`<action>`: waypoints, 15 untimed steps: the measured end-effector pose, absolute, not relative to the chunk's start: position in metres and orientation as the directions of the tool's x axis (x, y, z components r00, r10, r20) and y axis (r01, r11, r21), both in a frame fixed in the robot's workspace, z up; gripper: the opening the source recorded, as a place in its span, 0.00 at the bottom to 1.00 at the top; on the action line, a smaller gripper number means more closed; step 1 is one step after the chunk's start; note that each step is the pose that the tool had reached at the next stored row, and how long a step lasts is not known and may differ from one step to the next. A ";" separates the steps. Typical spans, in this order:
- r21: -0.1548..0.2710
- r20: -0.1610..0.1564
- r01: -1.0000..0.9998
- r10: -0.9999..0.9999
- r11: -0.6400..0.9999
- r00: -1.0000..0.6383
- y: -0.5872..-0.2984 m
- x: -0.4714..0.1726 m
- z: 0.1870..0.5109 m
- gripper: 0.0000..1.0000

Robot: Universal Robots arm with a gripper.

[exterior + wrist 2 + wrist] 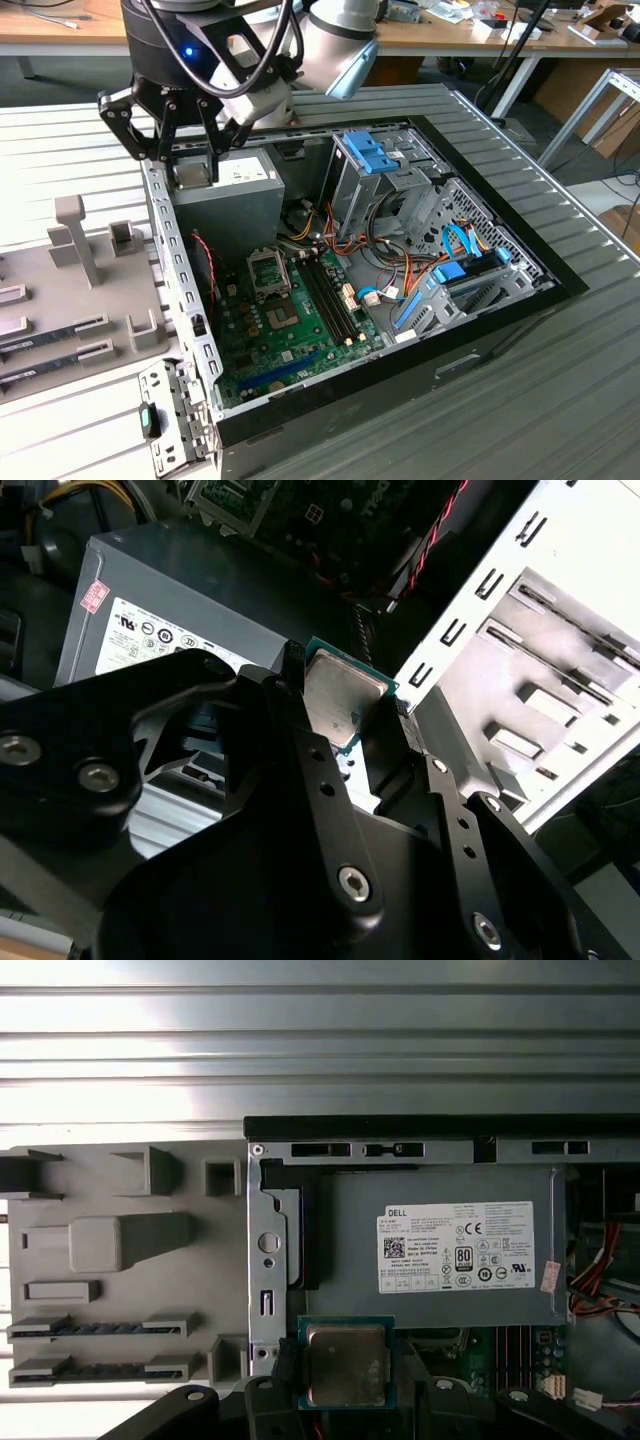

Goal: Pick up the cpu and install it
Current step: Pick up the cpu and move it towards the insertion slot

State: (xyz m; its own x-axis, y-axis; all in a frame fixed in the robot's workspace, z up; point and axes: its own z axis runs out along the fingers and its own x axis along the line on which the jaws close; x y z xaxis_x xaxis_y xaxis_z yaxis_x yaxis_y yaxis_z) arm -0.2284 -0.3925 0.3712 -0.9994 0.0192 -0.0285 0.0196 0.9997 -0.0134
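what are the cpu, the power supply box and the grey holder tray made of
cpu: dull silver-grey metal lid on a thin green board rim. power supply box: matte grey, likely sheet metal, with flat panels and a paper label. holder tray: matte grey with moulded-looking slots, probably plastic.

The tool (347, 1385) clamps the cpu (345, 1363) near the power supply (440, 1250).

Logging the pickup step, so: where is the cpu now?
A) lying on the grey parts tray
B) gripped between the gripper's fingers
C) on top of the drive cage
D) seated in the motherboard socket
B: both wrist views show the cpu clamped by the gripper, a black finger on each side, near the power supply.
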 end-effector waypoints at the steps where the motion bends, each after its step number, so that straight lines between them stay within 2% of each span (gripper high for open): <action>1: -0.014 -0.028 0.020 0.019 1.000 -0.999 -0.393 -0.228 0.371 0.47; 15: -0.017 -0.029 0.020 0.019 1.000 -0.999 -0.393 -0.224 0.370 0.47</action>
